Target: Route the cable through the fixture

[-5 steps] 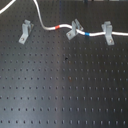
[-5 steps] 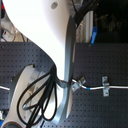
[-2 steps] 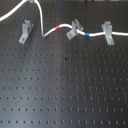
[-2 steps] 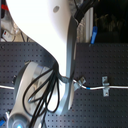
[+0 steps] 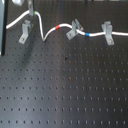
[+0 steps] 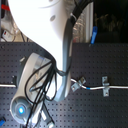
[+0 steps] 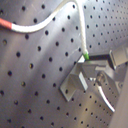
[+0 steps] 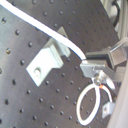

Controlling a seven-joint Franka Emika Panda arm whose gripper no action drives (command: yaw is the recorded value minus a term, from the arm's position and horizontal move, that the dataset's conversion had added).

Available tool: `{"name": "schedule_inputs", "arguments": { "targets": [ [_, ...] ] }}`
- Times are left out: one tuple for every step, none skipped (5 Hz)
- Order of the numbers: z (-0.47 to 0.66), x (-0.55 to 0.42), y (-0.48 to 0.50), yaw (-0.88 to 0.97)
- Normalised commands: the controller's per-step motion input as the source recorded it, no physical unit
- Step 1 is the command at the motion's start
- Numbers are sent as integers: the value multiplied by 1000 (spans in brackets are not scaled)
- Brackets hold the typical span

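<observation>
The white cable [image 5: 47,34] runs across the back of the black perforated board in the first exterior view. Its red band [image 5: 61,26] lies left of the middle clip [image 5: 73,30], its blue band [image 5: 87,35] right of it, and it passes the right clip [image 5: 106,33]. At the left it arcs just over the forked top of the left grey clip [image 5: 25,33]. My gripper [image 5: 31,9] hangs just above that clip. In both wrist views the fingertips [image 7: 89,57] [image 8: 92,65] pinch the cable [image 8: 67,42] beside the clip [image 8: 45,62] [image 7: 75,84]. I cannot tell whether it sits in the fork.
In the second exterior view the white arm [image 6: 55,35] with black hoses [image 6: 42,85] hides the board's left half; two clips [image 6: 76,84] [image 6: 105,85] and the cable [image 6: 95,88] show to the second exterior view's right. A dark upright edge [image 5: 2,27] stands at the first exterior view's left.
The cable's left part, which rose steeply to the first exterior view's top, has come down and now arcs low over the left clip toward the first exterior view's left.
</observation>
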Motion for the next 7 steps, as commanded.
{"name": "schedule_inputs", "arguments": {
  "targets": [
    [218,-447,-10,-460],
    [224,-456,-2,-420],
    [55,-333,95,-291],
    [151,-168,308,-154],
    [159,-203,324,-177],
    [152,-300,101,-109],
    [88,-285,43,-60]
  ]
}}
